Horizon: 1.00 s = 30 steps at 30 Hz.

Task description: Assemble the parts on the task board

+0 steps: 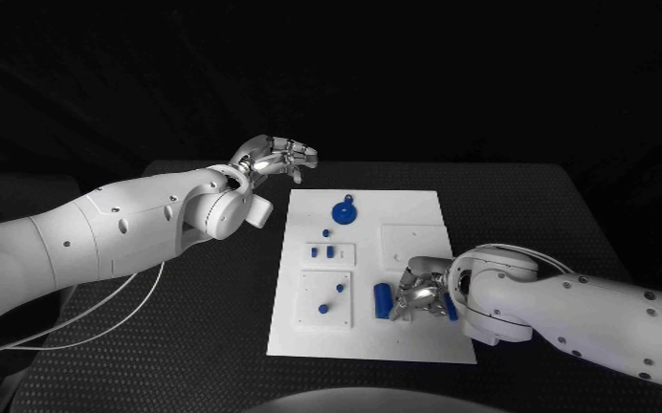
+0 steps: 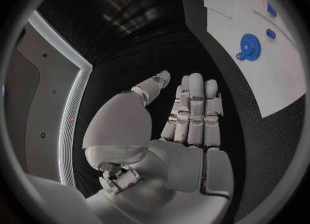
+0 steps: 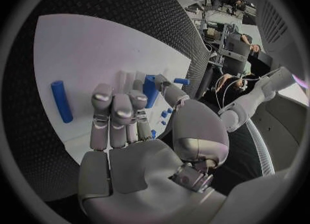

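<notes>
No text, label, brand or number can be read anywhere. No sign is borne by the task board (image 1: 414, 212) or the bench (image 1: 221, 336).

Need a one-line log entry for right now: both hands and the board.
left hand: open, raised off the board's far left corner | right hand: raised over white board, beside a blue part | blue gear: untouched

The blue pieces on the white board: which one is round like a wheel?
The blue gear, alone near the far end of the task board. It is a flat toothed disc; the others are small pegs or long bars.
</notes>
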Each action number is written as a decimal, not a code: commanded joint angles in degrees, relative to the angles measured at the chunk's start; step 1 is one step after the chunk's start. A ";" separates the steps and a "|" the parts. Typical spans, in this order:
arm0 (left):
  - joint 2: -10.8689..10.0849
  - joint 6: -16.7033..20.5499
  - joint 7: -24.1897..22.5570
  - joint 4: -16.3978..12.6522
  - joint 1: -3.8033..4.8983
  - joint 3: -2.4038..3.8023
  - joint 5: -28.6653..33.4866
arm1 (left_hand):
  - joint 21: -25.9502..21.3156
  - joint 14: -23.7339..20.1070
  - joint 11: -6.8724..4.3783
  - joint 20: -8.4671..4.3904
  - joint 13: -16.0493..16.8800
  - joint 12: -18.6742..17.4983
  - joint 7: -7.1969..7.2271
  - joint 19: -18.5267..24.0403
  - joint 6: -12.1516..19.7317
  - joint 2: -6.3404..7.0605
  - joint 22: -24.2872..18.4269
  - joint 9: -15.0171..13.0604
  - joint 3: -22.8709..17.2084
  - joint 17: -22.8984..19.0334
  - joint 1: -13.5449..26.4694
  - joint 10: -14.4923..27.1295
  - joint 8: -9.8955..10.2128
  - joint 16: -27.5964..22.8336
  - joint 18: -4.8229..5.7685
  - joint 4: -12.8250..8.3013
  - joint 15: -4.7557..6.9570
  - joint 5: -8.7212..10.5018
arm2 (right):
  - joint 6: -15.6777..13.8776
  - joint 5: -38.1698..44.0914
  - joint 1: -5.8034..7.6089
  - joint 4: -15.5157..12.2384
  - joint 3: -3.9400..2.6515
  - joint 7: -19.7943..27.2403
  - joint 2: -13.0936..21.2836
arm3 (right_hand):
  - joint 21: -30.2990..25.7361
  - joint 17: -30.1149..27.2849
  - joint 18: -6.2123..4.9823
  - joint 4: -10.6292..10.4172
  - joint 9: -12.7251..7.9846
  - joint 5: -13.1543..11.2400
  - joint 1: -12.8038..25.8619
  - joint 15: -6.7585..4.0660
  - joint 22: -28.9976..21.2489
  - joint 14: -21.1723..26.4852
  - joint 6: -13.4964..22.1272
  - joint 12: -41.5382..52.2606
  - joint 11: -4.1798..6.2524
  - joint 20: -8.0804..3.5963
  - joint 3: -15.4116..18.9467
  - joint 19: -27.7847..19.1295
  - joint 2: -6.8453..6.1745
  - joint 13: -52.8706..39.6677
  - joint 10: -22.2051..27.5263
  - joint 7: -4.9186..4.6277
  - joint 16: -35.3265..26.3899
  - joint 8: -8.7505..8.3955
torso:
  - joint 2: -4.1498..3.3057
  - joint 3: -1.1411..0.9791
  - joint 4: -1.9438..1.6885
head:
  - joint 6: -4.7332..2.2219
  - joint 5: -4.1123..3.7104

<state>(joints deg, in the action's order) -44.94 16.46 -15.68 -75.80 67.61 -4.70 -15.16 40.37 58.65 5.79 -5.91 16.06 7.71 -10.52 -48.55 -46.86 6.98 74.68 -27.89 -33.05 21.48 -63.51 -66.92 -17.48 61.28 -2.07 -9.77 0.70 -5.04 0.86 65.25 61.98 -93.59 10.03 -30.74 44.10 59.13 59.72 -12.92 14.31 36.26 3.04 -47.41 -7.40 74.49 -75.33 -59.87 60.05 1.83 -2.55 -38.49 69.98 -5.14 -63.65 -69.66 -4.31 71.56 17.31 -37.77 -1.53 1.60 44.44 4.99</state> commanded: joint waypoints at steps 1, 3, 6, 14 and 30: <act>-0.01 -0.74 -0.23 -0.16 0.06 0.04 0.25 | -0.21 -0.03 0.00 -0.16 0.04 0.22 -0.07 -0.10 0.34 0.10 0.09 -0.07 -0.08 0.08 0.59 0.26 0.35 -0.22 -0.73 0.35 -0.28 -0.20 | 0.78 2.28 0.01 0.42 -0.04 -1.64 0.07 | 0.37 -0.02 -2.08 0.41 -0.26 -0.14 -0.39 -0.22 0.06 -0.03 -0.20 -0.26 0.04 0.43 -0.92 -0.15 -0.64 -0.12 -0.46 -0.18 0.18 -0.32 | 0.02 -0.01 0.01 | 0.04 0.03; 0.00 -0.75 -0.22 -0.14 0.06 0.04 0.25 | -0.22 -0.03 0.00 -0.16 0.04 0.22 -0.07 -0.10 0.35 0.10 0.10 -0.07 -0.08 0.09 0.58 0.26 0.35 -0.22 -0.73 0.35 -0.28 -0.20 | 0.66 2.27 -0.02 0.41 -0.04 -1.66 0.02 | 0.41 -0.05 -2.08 0.77 -0.29 -0.08 -0.72 -0.18 0.06 -0.06 -0.28 -0.28 0.01 0.49 -1.32 -0.12 -0.65 -0.14 -0.50 -0.21 0.16 -0.40 | 0.02 -0.01 0.03 | 0.03 0.02; 0.00 -0.78 -0.22 -0.19 0.06 0.04 0.25 | -0.22 -0.03 0.00 -0.16 0.04 0.22 -0.07 -0.10 0.35 0.10 0.11 -0.08 -0.09 0.09 0.57 0.27 0.35 -0.22 -0.73 0.36 -0.28 -0.20 | 0.48 2.31 -0.05 0.45 -0.03 -1.62 -0.04 | 0.43 -0.07 -2.08 0.97 -0.33 0.02 -0.77 -0.14 0.06 -0.09 -0.34 -0.31 -0.03 0.57 -1.51 -0.10 -0.78 -0.15 -0.53 -0.24 0.14 -0.47 | 0.01 0.01 0.03 | 0.04 0.00; 0.01 -0.77 -0.11 -0.16 0.06 0.04 0.25 | -0.24 -0.03 0.00 -0.16 0.04 0.23 -0.07 -0.10 0.36 0.10 0.13 -0.09 -0.10 0.10 0.56 0.28 0.36 -0.23 -0.74 0.38 -0.28 -0.20 | 0.19 0.94 -0.12 0.38 -0.03 -0.37 0.21 | 0.46 -0.19 -2.08 0.32 -0.46 0.00 1.26 -0.04 -0.03 -0.19 -0.47 -0.42 -0.12 0.87 -0.36 0.02 -3.86 -0.20 -0.57 -0.32 0.06 -0.77 | 0.04 -0.01 0.03 | 0.01 -0.07; 0.01 -0.73 -0.08 -0.18 0.06 0.04 0.25 | -0.26 -0.03 0.00 -0.16 0.05 0.24 -0.07 -0.11 0.37 0.08 0.17 -0.11 -0.13 0.13 0.50 0.29 0.37 -0.24 -0.75 0.41 -0.28 -0.21 | 0.31 0.19 -0.13 -0.38 -0.05 1.09 0.74 | 0.30 -0.28 -2.08 -3.10 -0.24 -0.13 3.30 -0.21 -0.37 -0.21 -0.44 -0.56 -0.02 0.49 1.27 0.23 -8.35 -0.40 -0.56 -0.24 0.00 -1.04 | -0.01 -0.02 0.02 | 0.06 0.02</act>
<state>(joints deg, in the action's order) -45.00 16.42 -15.47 -75.80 67.61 -4.70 -15.16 40.37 58.65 5.77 -5.90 16.06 7.71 -10.52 -48.54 -46.86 6.98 74.77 -27.93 -33.21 21.55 -63.52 -66.93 -17.48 61.28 -1.79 -9.61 0.70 -5.04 1.02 64.51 61.92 -94.00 9.98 -30.19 44.90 59.44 59.52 -13.33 11.52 35.99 3.06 -44.06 -7.30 74.19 -75.42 -60.35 59.84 1.64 -2.14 -37.25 69.99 -13.43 -64.02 -69.84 -4.39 71.56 16.14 -37.76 -1.55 1.63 44.47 4.97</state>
